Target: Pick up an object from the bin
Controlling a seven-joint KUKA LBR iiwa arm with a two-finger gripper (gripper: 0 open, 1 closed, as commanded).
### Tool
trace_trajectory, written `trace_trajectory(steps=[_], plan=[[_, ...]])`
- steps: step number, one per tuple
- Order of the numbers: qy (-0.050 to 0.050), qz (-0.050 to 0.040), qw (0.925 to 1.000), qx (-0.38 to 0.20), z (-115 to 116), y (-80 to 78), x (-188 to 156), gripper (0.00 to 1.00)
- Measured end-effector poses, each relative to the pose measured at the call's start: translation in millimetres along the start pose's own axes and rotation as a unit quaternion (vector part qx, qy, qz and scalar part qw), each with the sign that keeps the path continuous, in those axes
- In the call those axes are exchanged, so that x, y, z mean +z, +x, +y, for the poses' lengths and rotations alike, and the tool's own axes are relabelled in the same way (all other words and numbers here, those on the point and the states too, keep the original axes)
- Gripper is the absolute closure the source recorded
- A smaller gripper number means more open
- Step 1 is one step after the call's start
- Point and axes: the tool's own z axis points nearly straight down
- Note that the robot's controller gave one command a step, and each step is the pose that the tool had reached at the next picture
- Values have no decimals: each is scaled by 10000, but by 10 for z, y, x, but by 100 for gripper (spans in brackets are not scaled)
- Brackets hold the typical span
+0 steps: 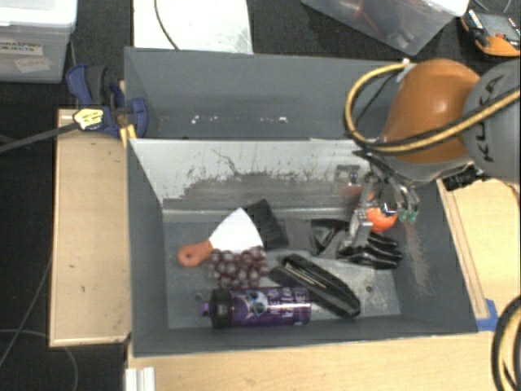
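When scanning from view's right, locate arm [492, 108] w/ orange cover [431, 96] and yellow cable [352, 112] looped round it, then pincer [368, 225] beneath, low in right half of grey bin [146, 243], near rear wall. Treat pincer state as unreadable: cannot tell whether wide, narrow or holding anything. Note small orange-red spot [379, 216] at pincer tip; cannot tell if robot part or bin item. Take black pronged piece [378, 256] as item under pincer: approx. right-centre of bin floor, lying flat, just beside pincer tip; cannot tell whether touching. Find black folded piece [328, 236] just left of pincer, near rear wall. Locate long black item [319, 285] lying diagonal at centre-front, near black pronged piece but apart from it. Find remaining items well apart from pincer, in left half. Ref. purple bottle [259, 306]: on its side along front wall, black cap toward view's left. Ref. grape cluster [236, 265]: dark purple, just behind purple bottle, touching or nearly so. Ref. white wedge [236, 232] and black brush head [267, 222]: behind grape cluster, side by side, touching. Ref. orange-red handle [194, 256]: ring-shaped end, just left of grape cluster, on bin floor.
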Motion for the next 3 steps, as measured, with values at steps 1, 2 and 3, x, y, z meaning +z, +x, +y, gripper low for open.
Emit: trace_trajectory(steps=[1, 2, 3], plan=[[0, 0, 10000, -1, 0, 0, 0, 0], [5, -7, 9994, 333, -557, 45, 112, 0], [-21, -5, 9979, 649, -178, 33, 362, 0]])
